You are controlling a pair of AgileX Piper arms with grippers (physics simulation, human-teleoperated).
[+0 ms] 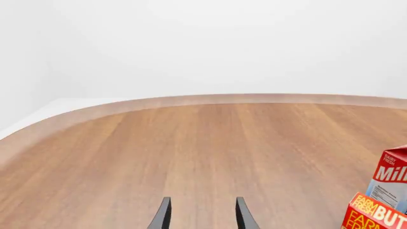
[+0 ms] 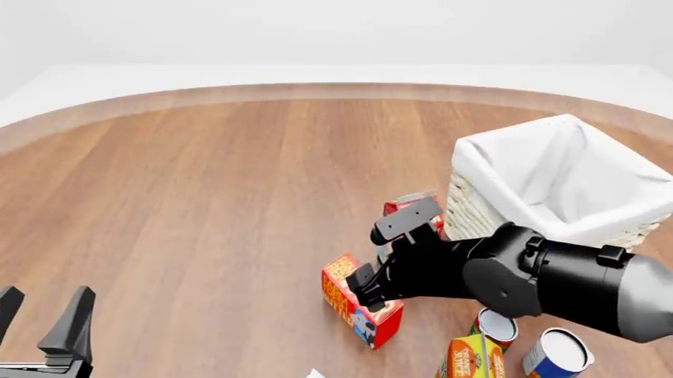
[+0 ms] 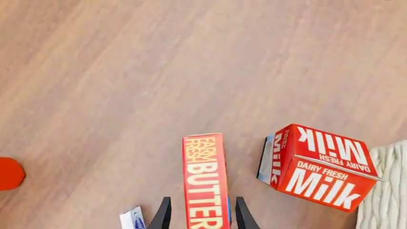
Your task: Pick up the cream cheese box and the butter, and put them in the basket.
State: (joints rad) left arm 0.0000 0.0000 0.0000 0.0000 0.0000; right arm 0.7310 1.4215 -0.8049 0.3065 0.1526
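The butter [image 3: 205, 183] lies flat on the wooden table, an oblong red-orange carton [image 2: 352, 303] with a blue end. My right gripper [image 3: 202, 214] is open, one finger on each side of the carton, apart from its sides. In the front view a person shows over the butter. A small white and blue corner, seemingly the cream cheese box [image 3: 132, 220], peeks out beside one finger. The basket [image 2: 468, 209] stands at the right, just behind the person. My left gripper [image 2: 42, 319] is open near the front left edge, nothing between its fingers [image 1: 162, 217].
A red Milk carton [image 3: 318, 174] stands tilted between the butter and the basket, also seen from the front [image 2: 405, 206]. Two tin cans [image 2: 555, 353] and an orange-yellow carton [image 2: 470, 358] sit at the front right. A red-orange object [image 3: 9, 174] shows at one edge.
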